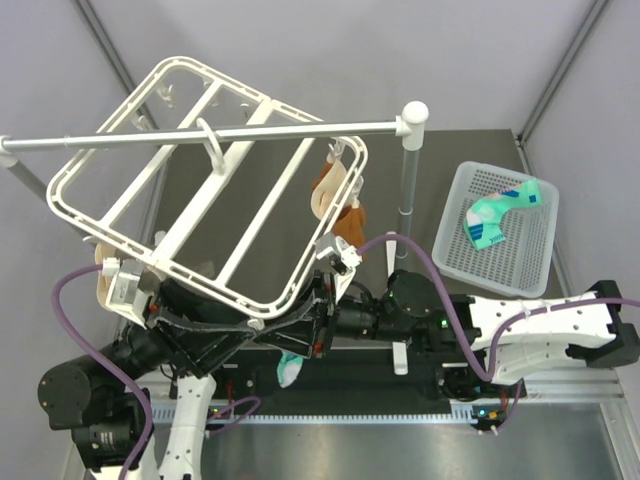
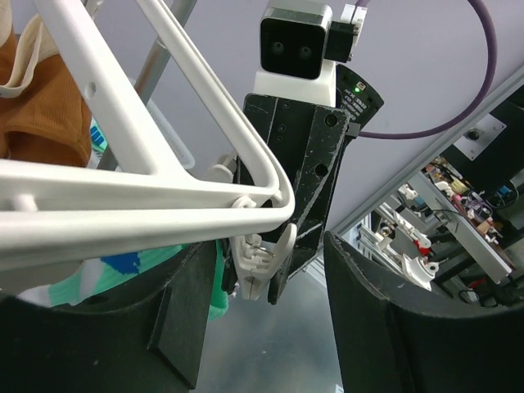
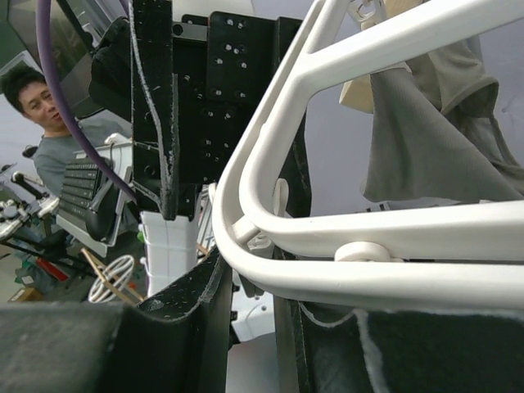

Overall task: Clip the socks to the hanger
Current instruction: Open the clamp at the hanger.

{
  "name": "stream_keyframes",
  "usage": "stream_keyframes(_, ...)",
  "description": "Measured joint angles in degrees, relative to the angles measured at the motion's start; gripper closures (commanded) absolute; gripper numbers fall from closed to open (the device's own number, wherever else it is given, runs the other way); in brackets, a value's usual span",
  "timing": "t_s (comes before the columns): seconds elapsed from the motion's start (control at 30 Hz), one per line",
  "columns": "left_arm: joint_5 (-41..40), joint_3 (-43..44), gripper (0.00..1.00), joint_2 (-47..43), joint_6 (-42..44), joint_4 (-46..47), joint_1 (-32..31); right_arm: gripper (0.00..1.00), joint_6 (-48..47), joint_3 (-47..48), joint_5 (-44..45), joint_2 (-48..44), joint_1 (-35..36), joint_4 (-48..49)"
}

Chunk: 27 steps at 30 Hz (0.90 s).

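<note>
Looks like a robotics lab, no question. Plain grey partition walls [image 1: 420, 50] boxing in a dark test table [image 1: 250, 190], cluttered benches of electronics and wiring [image 2: 458, 205] off to one side, plus a guy [image 3: 45, 110] sat among more gear in the background.

Your dark table [image 1: 470, 148] carries the white perforated basket [image 1: 492, 283] on its right side, and the grey rail's upright post [image 1: 407, 190] stands just left of it.
</note>
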Motion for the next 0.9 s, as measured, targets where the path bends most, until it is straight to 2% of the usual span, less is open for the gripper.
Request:
stream_keyframes(0.3,-0.17,-1.55,0.55,0.02,-1.73,1.81,0.04,1.0,1.2,0.0,-1.53,1.97,-0.85,1.36)
stream_keyframes(0.53,-0.24,-1.97,0.63,0.02,-2.32,3.13,0.04,1.0,1.66,0.0,-2.62,1.97,-1.29,2.16)
stream_keyframes(0.63,-0.31,-2.14,0.74,0.02,-2.45,3.41,0.04,1.0,1.92,0.0,-2.91,1.97,-1.44,2.16)
stream_keyframes(0.7,-0.5,-2.19,0.86,0.02,-2.36,3.61,0.04,0.94,2.05,0.0,-2.99,1.97,-1.49,2.19)
stream_keyframes(0.73,-0.5,-2.19,0.98,0.02,-2.38,3.76,0.11,0.9,2.08,0.0,-3.17,1.97,-1.55,2.27)
stream_keyframes(0.77,-0.5,-2.19,1.0,0.02,-2.4,3.82,0.11,0.8,2.08,0.0,-3.15,1.97,-1.57,2.27)
stream_keyframes(0.83,-0.52,-2.19,1.0,0.02,-2.38,3.8,0.11,0.69,2.16,0.0,-3.15,1.97,-1.57,2.27)
stream_keyframes(0.87,-0.61,-2.19,1.0,0.02,-2.34,3.8,0.13,0.55,2.21,0.0,-3.08,1.97,-1.57,2.27)
stream_keyframes(0.9,-0.7,-2.19,1.0,0.02,-2.34,3.82,0.15,0.49,2.43,0.0,-2.99,1.9,-1.57,2.14)
